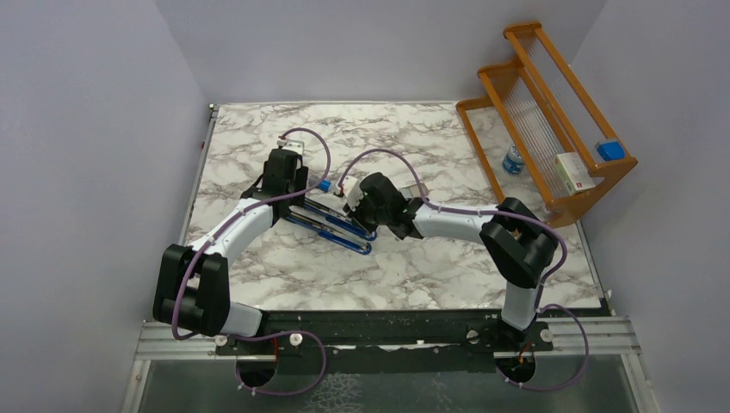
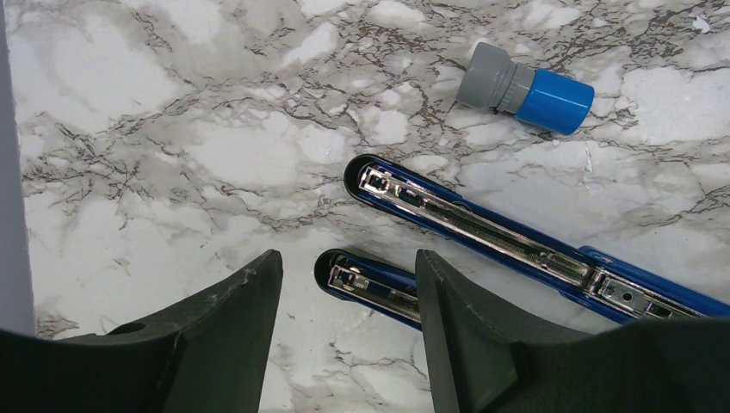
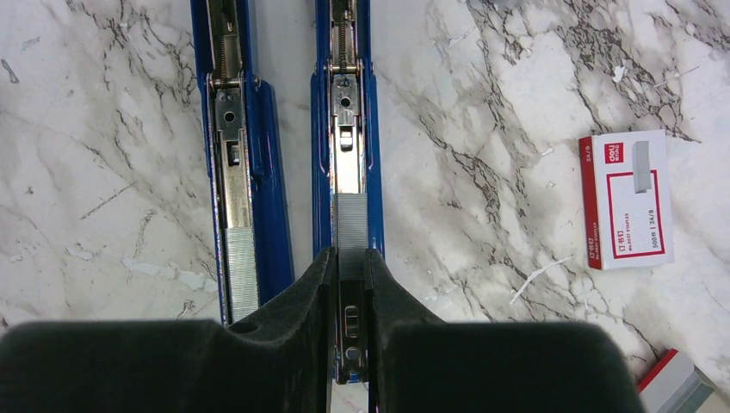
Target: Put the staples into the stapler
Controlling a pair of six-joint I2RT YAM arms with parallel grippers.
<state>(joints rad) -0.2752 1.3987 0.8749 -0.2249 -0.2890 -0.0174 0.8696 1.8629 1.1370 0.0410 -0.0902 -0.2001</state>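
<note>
Here, the right claw [image 3: 349, 258] is almost pressed together. It pinches a short strip of staples [image 3: 350, 219] by its two long sides. The strip sits over the open rail of the blue stapler [image 3: 344, 112], in line with it, and looks part way in.

The staples are tiny, light and hard, but I think the strip is only lightly stuck together, so a hard squeeze or a twist could snap it. The metal is smooth and may slip. The long sides look like the best place to hold it, with the strip kept flat and straight along the rail.

Just beside it lies a second stapler [image 3: 232, 129], open too, with a second strip [image 3: 242, 275] in its rail. A small white box [image 3: 627, 200] with a red label lies on the table [image 3: 482, 129], well apart from the claw.

The left claw [image 2: 349, 258] is spread wide and pinches nothing. The tip of one blue stapler lies between its fingers [image 2: 250, 310]; I cannot tell if they touch it. A blue-capped tube [image 2: 525, 89] lies near.
</note>
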